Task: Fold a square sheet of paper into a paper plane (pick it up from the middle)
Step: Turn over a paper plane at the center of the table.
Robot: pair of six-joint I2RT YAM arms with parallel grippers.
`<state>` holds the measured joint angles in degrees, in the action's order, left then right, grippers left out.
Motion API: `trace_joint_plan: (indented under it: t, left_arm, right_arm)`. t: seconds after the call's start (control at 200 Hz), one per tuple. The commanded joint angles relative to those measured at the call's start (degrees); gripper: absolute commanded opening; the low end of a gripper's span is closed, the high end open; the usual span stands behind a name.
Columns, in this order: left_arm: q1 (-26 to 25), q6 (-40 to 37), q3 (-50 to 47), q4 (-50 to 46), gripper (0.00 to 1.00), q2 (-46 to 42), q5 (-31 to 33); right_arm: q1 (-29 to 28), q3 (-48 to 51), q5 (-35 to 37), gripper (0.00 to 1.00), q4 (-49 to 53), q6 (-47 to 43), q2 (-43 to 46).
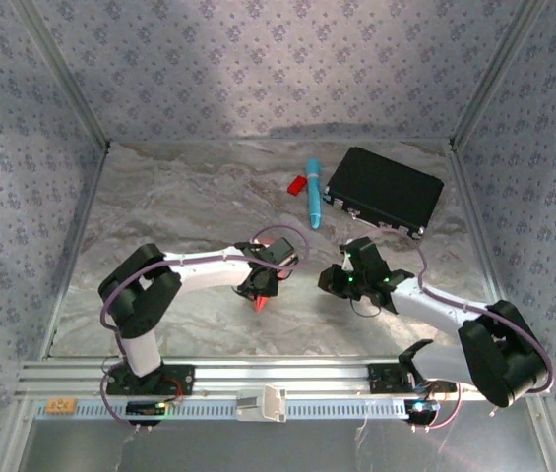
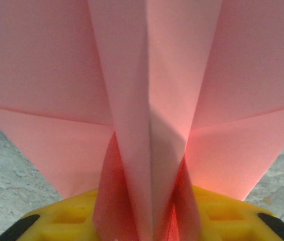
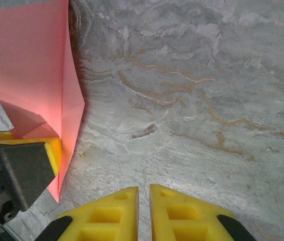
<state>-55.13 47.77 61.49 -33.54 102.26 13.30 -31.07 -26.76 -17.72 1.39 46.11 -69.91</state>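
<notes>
The paper plane (image 2: 147, 100) is a creased pink-red dart. It stands between the yellow fingers (image 2: 66, 218) of my left gripper (image 2: 147, 221), centre ridge toward the camera and wings spread to both sides. The fingers stand apart, with the splayed folds of the keel filling the gap. From above, the red tip of the plane (image 1: 259, 304) pokes out below the left gripper (image 1: 258, 287) at mid-table. My right gripper (image 3: 144, 193) is slightly open and empty just above the marbled table, to the right of the plane (image 3: 31, 65). From above, the right gripper (image 1: 332, 282) sits a short way right of the left one.
A blue pen (image 1: 313, 193) and a small red plastic piece (image 1: 297, 184) lie at the back centre. A black case (image 1: 384, 191) lies at the back right. Patterned walls close in three sides. A metal rail (image 1: 258, 379) runs along the near edge.
</notes>
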Motion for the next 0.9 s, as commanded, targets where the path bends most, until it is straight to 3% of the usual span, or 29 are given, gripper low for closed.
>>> trace_joint_plan:
  t: [0.0, 0.2, 0.41, 0.59, 0.755, 0.839, 0.859, 0.879, 0.894]
  left_arm:
    - [-0.4, 2.5, 1.4, -2.2, 0.37, 1.3, -1.3]
    - [-0.5, 4.2, 2.6, -3.8, 0.38, -0.4, -1.6]
    - [-0.6, 4.7, 3.4, -5.0, 0.44, -7.0, 0.3]
    - [-0.6, 4.7, 2.9, -5.0, 0.46, -13.3, 2.6]
    - [0.4, 1.9, -0.8, -4.1, 0.52, -20.8, 8.9]
    - [2.8, 0.2, -4.1, -3.2, 0.57, -25.1, 11.8]
    - [3.7, -0.5, -5.1, -2.7, 0.59, -26.1, 12.2]
    - [4.8, -1.4, -6.2, -2.2, 0.60, -27.2, 12.5]
    - [5.7, -1.9, -6.7, -2.0, 0.62, -28.0, 12.8]
  right_arm:
    - [0.7, 0.7, 0.9, 0.15, 1.9, 0.1, 2.0]
    - [2.7, 0.1, 0.9, 0.16, 5.7, -2.5, 4.9]
    - [9.8, -3.2, 1.9, 0.18, 14.0, -8.4, 10.8]
    - [14.1, -6.0, 7.7, 0.25, 17.9, -11.9, 15.2]
    - [15.2, -7.9, 23.6, 0.50, 18.5, -15.3, 17.9]
    - [15.3, -8.3, 33.5, 0.57, 16.7, -19.9, 17.8]
    - [15.4, -8.3, 35.7, 0.61, 15.7, -20.8, 17.7]
    - [15.4, -8.1, 37.5, 0.75, 14.7, -21.7, 17.5]
    - [15.4, -7.9, 38.2, 0.80, 14.1, -22.2, 17.4]
